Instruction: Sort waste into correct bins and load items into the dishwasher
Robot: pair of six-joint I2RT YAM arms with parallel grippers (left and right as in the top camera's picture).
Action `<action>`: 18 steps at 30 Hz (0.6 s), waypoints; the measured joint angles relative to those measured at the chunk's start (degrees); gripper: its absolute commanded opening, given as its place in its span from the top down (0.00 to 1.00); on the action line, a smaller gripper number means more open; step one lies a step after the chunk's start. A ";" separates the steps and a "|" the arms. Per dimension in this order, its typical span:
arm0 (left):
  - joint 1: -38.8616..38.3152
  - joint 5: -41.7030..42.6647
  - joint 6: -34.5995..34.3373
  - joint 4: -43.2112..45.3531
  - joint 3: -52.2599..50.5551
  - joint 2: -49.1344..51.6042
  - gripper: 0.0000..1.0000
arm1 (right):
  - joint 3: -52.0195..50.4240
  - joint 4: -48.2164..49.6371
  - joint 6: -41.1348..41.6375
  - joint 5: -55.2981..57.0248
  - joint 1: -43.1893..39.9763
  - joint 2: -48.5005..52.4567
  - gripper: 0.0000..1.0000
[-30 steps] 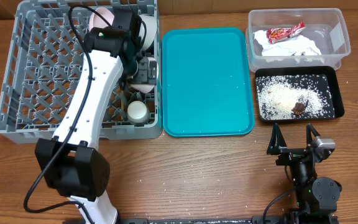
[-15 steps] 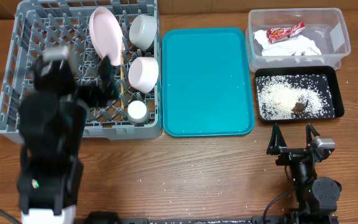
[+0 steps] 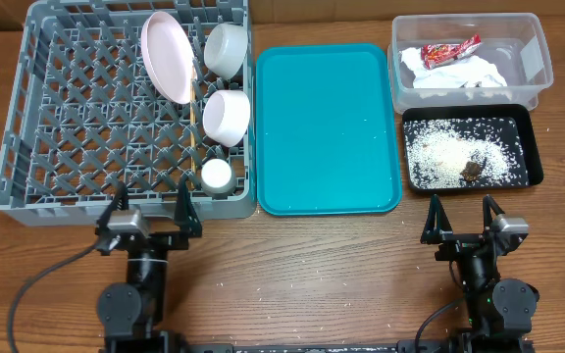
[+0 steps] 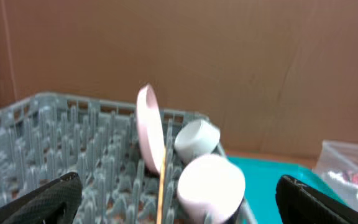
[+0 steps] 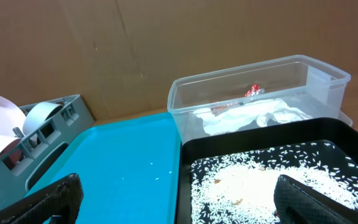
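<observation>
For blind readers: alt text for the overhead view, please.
A grey dish rack at left holds a plate, upper bowl, lower bowl, cup and chopsticks; a teal tray lies mid-table. At right, a clear tub holds a wrapper and napkin, beside a black tray of rice. The left gripper and right gripper are open.

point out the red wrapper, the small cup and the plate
red wrapper [image 3: 450,49], overhead view, middle of its shiny face
small cup [image 3: 216,175], overhead view, centre of its round top
plate [image 3: 168,57], overhead view, middle of its tilted face
</observation>
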 measured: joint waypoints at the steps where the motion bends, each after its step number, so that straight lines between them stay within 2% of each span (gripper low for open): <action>1: 0.00 -0.02 0.00 0.04 -1.68 -1.42 0.00 | 0.00 -0.04 0.02 -0.02 0.02 0.02 0.00; 5: 0.00 -0.59 0.11 -0.44 -5.09 -6.97 0.00 | 0.00 -0.02 0.02 0.00 0.02 0.00 0.00; 13: -0.09 -1.18 1.70 -16.79 -6.34 -12.61 0.00 | 0.00 -0.02 0.02 0.00 0.02 0.00 0.00; 18: -0.83 -1.31 1.79 -17.22 -6.36 -12.70 0.00 | 0.00 -0.02 0.00 0.00 0.00 0.02 0.00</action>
